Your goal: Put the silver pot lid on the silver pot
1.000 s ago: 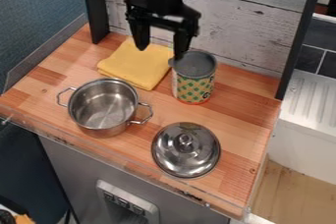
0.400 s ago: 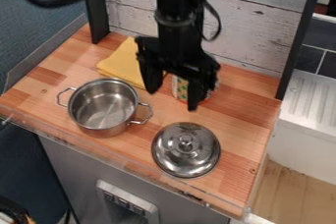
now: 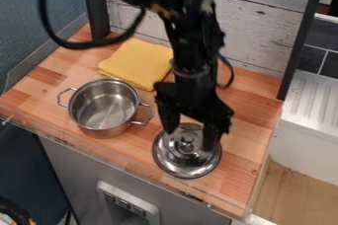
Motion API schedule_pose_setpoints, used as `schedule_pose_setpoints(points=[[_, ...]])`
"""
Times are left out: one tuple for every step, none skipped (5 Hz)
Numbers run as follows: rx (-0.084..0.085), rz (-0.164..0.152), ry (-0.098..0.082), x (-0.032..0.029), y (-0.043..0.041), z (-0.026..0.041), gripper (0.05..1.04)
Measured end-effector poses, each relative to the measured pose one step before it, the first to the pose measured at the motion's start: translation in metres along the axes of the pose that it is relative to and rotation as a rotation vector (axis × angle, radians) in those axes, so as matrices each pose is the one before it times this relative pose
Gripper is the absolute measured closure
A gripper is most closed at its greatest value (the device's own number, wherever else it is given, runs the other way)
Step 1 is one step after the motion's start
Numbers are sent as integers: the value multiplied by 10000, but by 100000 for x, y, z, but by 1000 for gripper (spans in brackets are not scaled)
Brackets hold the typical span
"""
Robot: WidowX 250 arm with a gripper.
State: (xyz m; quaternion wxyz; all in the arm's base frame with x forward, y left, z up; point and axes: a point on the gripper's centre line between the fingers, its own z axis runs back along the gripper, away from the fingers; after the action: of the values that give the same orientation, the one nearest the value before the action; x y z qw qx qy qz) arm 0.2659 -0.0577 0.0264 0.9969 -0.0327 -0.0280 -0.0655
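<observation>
One pincer (image 3: 190, 140), spread wide, hangs over one lid (image 3: 185, 159); one pot (image 3: 104, 108), one cloth (image 3: 135, 64).

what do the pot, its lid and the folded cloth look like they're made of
The pot looks like smooth, shiny metal, probably stainless steel, given its silvery glints. The lid seems the same metal, more mirror-like, with sharp bright and dark reflections. The yellow cloth looks like matte woven fabric, soft-edged and without shine, though the fibre is unclear.

The fingers (image 3: 210, 136) hide part of the silver lid (image 3: 187, 164); the top edge cuts off the arm (image 3: 191, 46).
</observation>
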Motion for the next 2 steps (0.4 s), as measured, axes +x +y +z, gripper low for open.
schedule_pose_setpoints(points=[[12, -216, 134, 74, -474, -1564, 83], [89, -267, -92, 505, -610, -302, 137]])
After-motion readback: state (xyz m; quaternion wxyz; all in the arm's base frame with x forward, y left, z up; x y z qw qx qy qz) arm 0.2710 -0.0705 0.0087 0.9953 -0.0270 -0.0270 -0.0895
